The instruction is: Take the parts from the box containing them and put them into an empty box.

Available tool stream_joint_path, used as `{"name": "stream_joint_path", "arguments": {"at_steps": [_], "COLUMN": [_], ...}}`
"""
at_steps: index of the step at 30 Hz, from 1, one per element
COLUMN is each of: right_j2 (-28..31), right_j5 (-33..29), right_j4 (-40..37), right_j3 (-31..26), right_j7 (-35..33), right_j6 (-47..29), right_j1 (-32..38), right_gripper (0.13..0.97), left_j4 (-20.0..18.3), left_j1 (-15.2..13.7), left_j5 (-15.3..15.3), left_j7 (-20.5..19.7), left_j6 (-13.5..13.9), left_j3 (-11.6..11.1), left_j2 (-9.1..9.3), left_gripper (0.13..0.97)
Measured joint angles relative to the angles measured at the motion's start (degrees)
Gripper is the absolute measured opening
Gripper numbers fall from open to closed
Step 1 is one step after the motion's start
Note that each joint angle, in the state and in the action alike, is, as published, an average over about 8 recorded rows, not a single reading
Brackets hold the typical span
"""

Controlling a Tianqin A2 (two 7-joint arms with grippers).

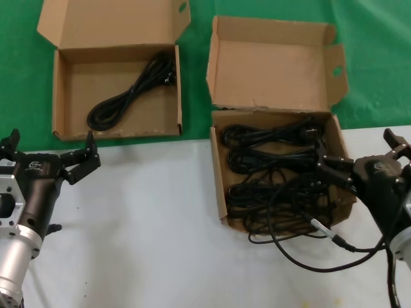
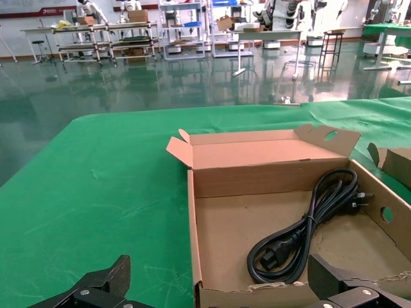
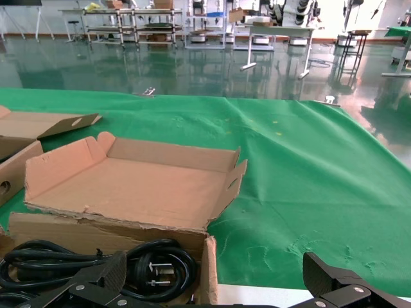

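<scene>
The squarish box (image 1: 219, 176) stands at the right, lid (image 1: 270, 67) open, with several black looped cables (image 1: 276, 168) inside; some hang over its front edge. The wider box (image 1: 60, 96) at the far left holds one cable (image 1: 131, 91). My right gripper (image 1: 357, 151) is open over the squarish box's right edge, one finger above the cables. In the right wrist view its jaws (image 3: 215, 268) straddle that box's corner, with cable plugs (image 3: 138, 264) beside it. My left gripper (image 1: 50, 149) is open, just before the wider box's front wall. The left wrist view (image 2: 219, 277) shows the cable (image 2: 307, 232) inside.
My own black cable with a metal connector (image 1: 329, 232) trails on the white table (image 1: 141, 224) in front of the squarish box. Green cloth (image 1: 379, 58) covers the far part. The squarish box's lid lies folded back behind it (image 3: 128, 192).
</scene>
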Motion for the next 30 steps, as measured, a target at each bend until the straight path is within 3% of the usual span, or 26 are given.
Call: {"name": "stream_joint_path", "arguments": {"at_steps": [30], "right_j2": [0.0], "right_j5": [0.0], "right_j4": [0.0], "right_j3": [0.0], "right_j7": [0.0], "right_j6": [0.0], "right_j1": [0.0], "right_gripper": [0.966], "left_j4": [0.0], "left_j1": [0.0], "left_j5": [0.0], "left_j7": [0.0], "left_j6": [0.0], "left_j3": [0.0], "left_j2": [0.0], "left_gripper": [0.966]}}
